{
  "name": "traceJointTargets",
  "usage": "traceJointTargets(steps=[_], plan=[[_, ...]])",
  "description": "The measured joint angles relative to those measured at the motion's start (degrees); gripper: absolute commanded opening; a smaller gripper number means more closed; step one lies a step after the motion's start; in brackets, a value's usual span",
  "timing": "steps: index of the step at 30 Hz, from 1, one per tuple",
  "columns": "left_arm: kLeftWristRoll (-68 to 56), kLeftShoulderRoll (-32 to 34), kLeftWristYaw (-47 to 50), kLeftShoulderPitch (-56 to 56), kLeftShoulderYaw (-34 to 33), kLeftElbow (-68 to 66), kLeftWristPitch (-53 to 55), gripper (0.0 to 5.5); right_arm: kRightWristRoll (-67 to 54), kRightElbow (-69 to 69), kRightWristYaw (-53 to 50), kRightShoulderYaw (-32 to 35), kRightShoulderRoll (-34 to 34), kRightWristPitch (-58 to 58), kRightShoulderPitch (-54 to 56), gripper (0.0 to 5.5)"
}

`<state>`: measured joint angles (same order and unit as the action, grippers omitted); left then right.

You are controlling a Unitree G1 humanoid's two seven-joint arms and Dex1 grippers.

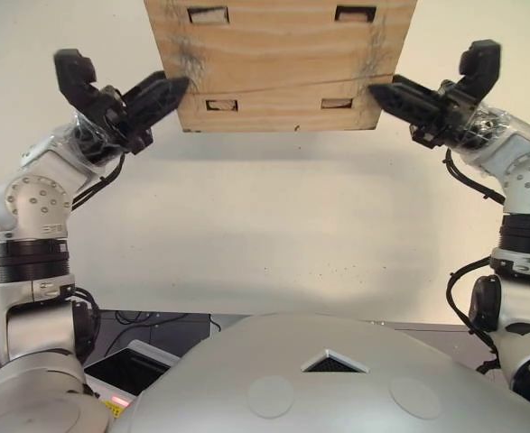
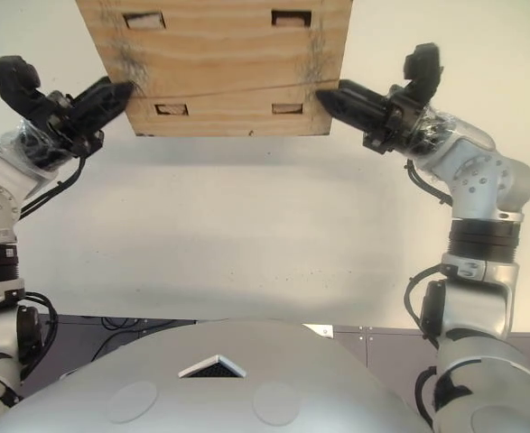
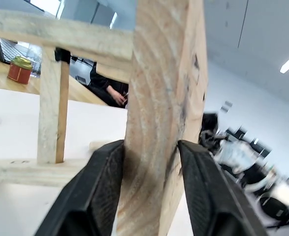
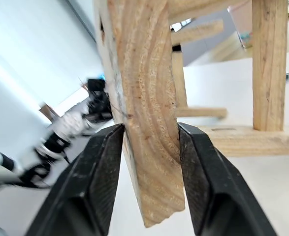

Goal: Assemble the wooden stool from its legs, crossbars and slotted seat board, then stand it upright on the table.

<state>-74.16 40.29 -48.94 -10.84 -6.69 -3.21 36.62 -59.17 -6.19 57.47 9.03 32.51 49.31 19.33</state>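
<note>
The slotted seat board (image 1: 278, 68) of pale wood is held up in the air over the white table (image 1: 265, 225), its slotted face turned toward me. My left gripper (image 1: 176, 87) is shut on the board's left edge, and my right gripper (image 1: 379, 92) is shut on its right edge. In the left wrist view the two black fingers (image 3: 97, 187) clamp the board's edge (image 3: 161, 108), with a leg (image 3: 53, 108) and crossbars fitted behind it. The right wrist view has the fingers (image 4: 97, 182) pinching the opposite edge (image 4: 146, 113), with a leg (image 4: 270, 64) and crossbar beyond.
The white table spreads below the lifted stool. A small red and green tin (image 3: 19, 69) stands on a wooden desk far off in the left wrist view. A dark floor with cables lies near the table's front edge (image 1: 156, 317).
</note>
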Motion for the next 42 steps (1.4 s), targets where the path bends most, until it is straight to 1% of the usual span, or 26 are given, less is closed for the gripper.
traceJointTargets(steps=[4,5,7,10,12,14,16,17,18,19,21,23,26,27,29,30,32,34,36,38,40,42], plan=[[-18.94,2.03,11.92,-2.45,-2.01,0.95,10.49,1.39,-23.55,0.03,-13.21,0.83,4.91,6.5,0.37,1.35],[-22.15,2.67,16.0,-4.44,-2.6,0.82,12.98,1.36,-28.76,-0.16,-17.6,0.8,6.16,7.64,0.57,1.34],[-29.36,3.51,28.35,-11.4,-3.04,-2.25,17.41,1.36,-38.95,-2.27,-29.48,0.83,6.83,9.55,3.59,1.34],[-36.29,6.16,45.97,-24.28,-0.28,-9.74,21.66,1.36,-46.45,-9.54,-44.57,-0.08,5.92,10.27,12.79,1.35],[-36.01,6.08,53.35,-29.39,2.26,-16.97,24.85,1.36,-45.96,-17.52,-54.5,-0.54,2.11,10.59,19.88,1.35],[-31.57,3.48,54.61,-33.55,3.14,-25.23,26.03,1.37,-42.05,-26.25,-60.5,-0.31,-2.57,8.45,26.25,1.35],[-25.52,1.13,52.01,-38.45,3.15,-33.51,25.73,1.37,-37.72,-33.79,-61.62,0.42,-5.2,6.4,31.65,1.36],[-23.01,0.15,50.22,-40.06,3.09,-36.21,25.36,1.73,-36.34,-36.43,-61.54,0.72,-5.33,6.45,33.51,1.73],[-20.74,-0.35,48.41,-41.15,3.08,-37.92,25.09,1.83,-34.99,-38.16,-61.27,1.07,-5.53,6.5,34.74,1.88],[-16.97,-0.96,45.4,-42.21,3.26,-39.45,24.85,2.08,-32.16,-39.76,-61.17,1.44,-5.61,6.13,36.31,2.11],[-8.87,-2.65,37.44,-44.33,4.22,-42.68,25.09,2.49,-27.45,-43.19,-60.43,2.88,-7.0,6.3,38.37,2.56],[-5.44,-4.13,32.61,-45.52,3.31,-45.82,24.78,2.79,-25.67,-44.78,-59.17,4.61,-7.34,7.13,38.72,2.92],[-0.42,-6.4,29.23,-46.46,-3.08,-54.11,18.89,3.37,-22.22,-47.01,-56.35,8.84,-9.01,7.62,39.0,3.56],[0.51,-6.45,28.6,-46.15,-6.3,-55.54,16.91,3.57,-21.76,-47.1,-55.2,10.75,-9.16,7.82,38.21,3.76],[1.43,-6.14,26.99,-44.62,-11.02,-55.87,14.9,3.85,-21.57,-45.88,-53.02,14.55,-8.86,8.9,35.5,4.09],[1.67,-6.17,25.87,-43.32,-13.26,-55.06,14.18,4.09,-21.59,-43.41,-50.57,16.57,-8.76,8.98,33.46,4.35],[3.84,-7.01,23.52,-39.19,-16.06,-51.66,11.18,4.09,-20.79,-37.01,-44.81,20.22,-7.12,6.07,29.45,4.35],[9.39,-9.58,23.36,-34.9,-16.08,-47.52,2.16,4.09,-14.11,-31.63,-38.99,19.22,-7.25,-2.08,25.28,4.35],[16.82,-13.87,25.87,-32.05,-15.62,-46.52,-11.78,4.09,-3.22,-30.56,-35.43,14.42,-9.49,-14.5,21.64,4.35],[23.2,-16.78,29.52,-30.11,-14.16,-46.52,-22.11,4.09,4.21,-31.76,-35.21,10.79,-12.5,-23.63,19.54,4.35],[31.92,-19.9,35.52,-26.67,-11.89,-46.53,-34.35,4.09,11.18,-33.67,-35.4,8.22,-16.8,-33.52,17.54,4.35],[43.68,-24.19,42.35,-21.33,-8.57,-46.36,-50.28,4.09,18.83,-36.52,-36.66,7.12,-21.42,-47.18,15.37,4.35]])
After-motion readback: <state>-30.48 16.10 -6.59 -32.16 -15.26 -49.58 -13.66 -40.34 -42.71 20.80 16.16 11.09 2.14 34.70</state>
